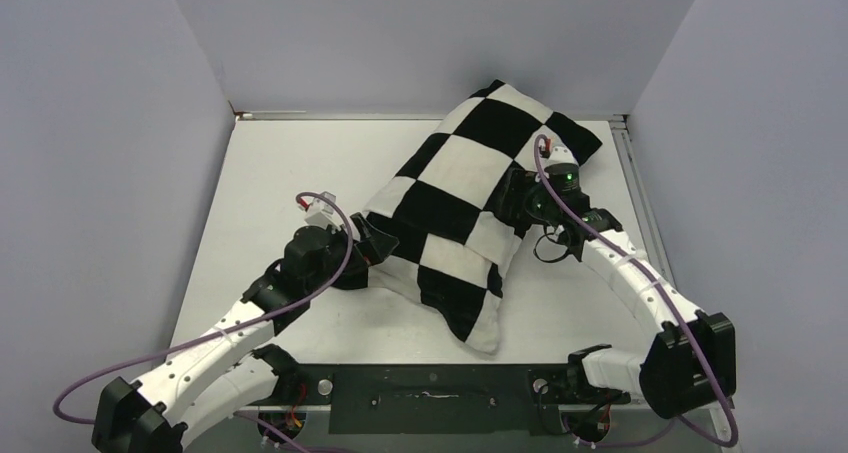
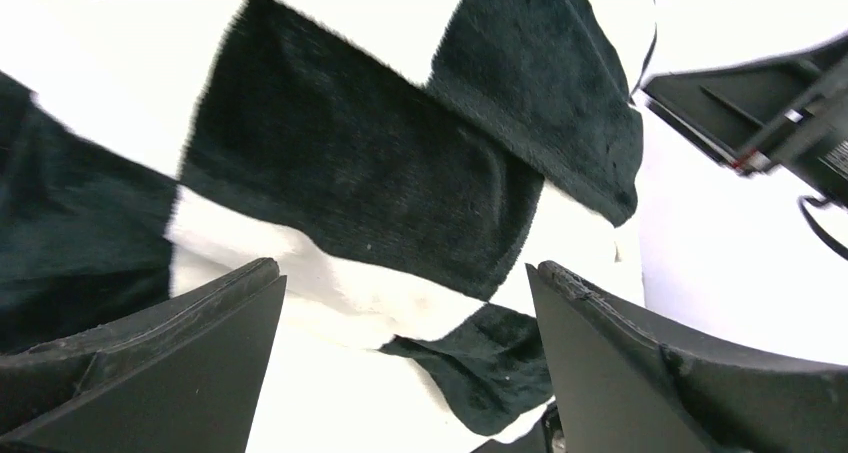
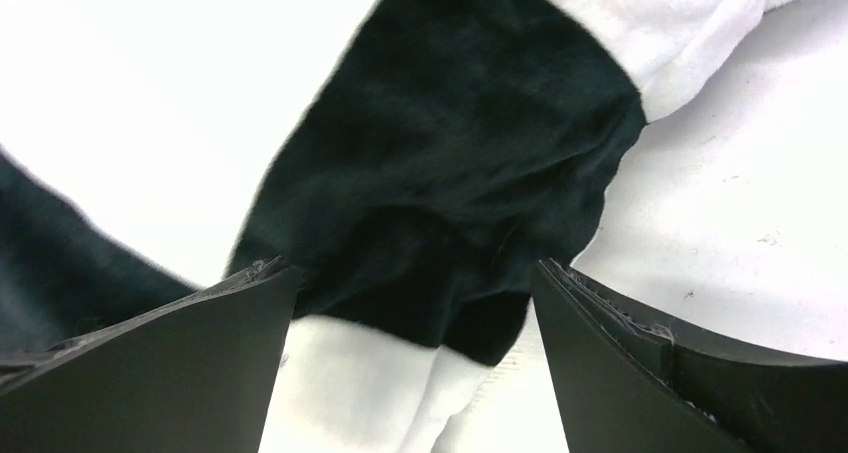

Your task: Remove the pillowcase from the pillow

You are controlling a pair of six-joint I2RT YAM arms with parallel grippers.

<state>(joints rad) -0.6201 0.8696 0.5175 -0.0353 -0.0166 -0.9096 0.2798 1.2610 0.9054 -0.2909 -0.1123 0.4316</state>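
The black-and-white checkered pillowcase (image 1: 462, 198) lies diagonally across the table, from the far right corner down toward the near middle. It covers the pillow, which is hidden inside. My left gripper (image 1: 372, 241) is open at the case's left edge; its jaws stand wide apart around the checkered fabric (image 2: 400, 223). My right gripper (image 1: 515, 205) is open at the case's right edge; its jaws straddle a folded black-and-white edge (image 3: 440, 233) without closing on it.
The white table (image 1: 280, 173) has grey walls on three sides. A black rail (image 1: 430, 393) with the arm bases runs along the near edge. The right arm (image 2: 770, 103) shows at the top right of the left wrist view.
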